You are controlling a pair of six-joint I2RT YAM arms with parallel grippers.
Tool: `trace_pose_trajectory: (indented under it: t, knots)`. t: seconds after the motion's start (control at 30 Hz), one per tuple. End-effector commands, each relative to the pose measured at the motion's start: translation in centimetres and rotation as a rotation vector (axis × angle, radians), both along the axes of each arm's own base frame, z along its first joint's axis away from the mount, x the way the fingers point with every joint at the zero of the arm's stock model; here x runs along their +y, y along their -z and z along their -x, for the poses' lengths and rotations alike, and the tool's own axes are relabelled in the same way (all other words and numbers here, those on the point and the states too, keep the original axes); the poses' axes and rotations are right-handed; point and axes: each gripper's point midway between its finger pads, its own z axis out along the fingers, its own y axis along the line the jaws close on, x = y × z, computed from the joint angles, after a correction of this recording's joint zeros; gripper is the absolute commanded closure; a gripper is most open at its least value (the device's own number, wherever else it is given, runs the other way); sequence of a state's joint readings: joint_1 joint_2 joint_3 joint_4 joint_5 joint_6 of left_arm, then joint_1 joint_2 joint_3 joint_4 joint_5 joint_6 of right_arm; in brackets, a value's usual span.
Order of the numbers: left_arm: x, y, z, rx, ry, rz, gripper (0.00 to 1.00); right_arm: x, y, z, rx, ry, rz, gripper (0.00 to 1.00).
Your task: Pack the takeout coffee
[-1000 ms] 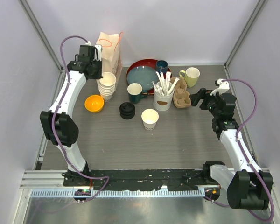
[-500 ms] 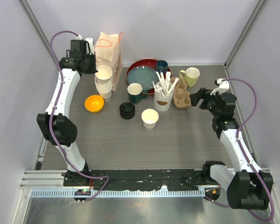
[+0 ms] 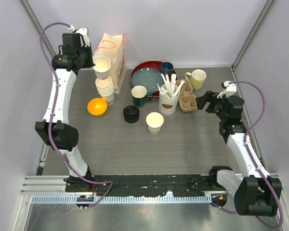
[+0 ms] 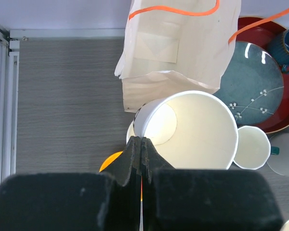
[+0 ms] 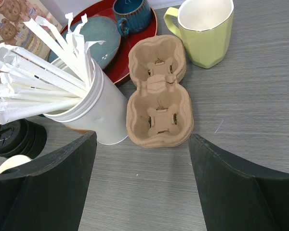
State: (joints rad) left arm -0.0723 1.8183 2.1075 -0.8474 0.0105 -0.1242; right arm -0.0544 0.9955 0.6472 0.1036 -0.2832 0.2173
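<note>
My left gripper [image 3: 93, 64] [image 4: 141, 140] is shut on the rim of an empty cream-white paper cup [image 3: 102, 67] [image 4: 202, 130]. It holds the cup tilted, in the air above the stack of paper cups [image 3: 105, 89], beside the paper bag [image 3: 113, 55] [image 4: 178, 53]. Another lidless paper cup [image 3: 154, 122] stands mid-table. A stack of black lids [image 3: 131, 114] [image 5: 14, 137] sits to its left. My right gripper [image 3: 202, 102] [image 5: 142, 139] is open, just short of the brown cardboard cup carrier [image 3: 186, 95] [image 5: 159, 103], with nothing between its fingers.
A white holder of wrapped straws [image 3: 168, 102] [image 5: 86, 110] stands left of the carrier. A yellow-green mug [image 3: 198, 79], a dark teal mug [image 3: 139, 95], a blue mug [image 3: 167, 68] and a red tray [image 3: 140, 67] with a blue plate are at the back. An orange bowl [image 3: 97, 106] lies at left.
My left arm has risen toward the back left, lifting the top cup off the stack. The right arm has not moved.
</note>
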Motion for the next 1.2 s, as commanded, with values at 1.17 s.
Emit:
trace_pose_trajectory:
  t: [1.17]
  knots:
    - [-18.7, 16.3, 17.9, 0.258, 0.879, -0.127, 1.0, 0.1, -4.3, 0.6, -0.103, -0.005, 0.011, 0.18]
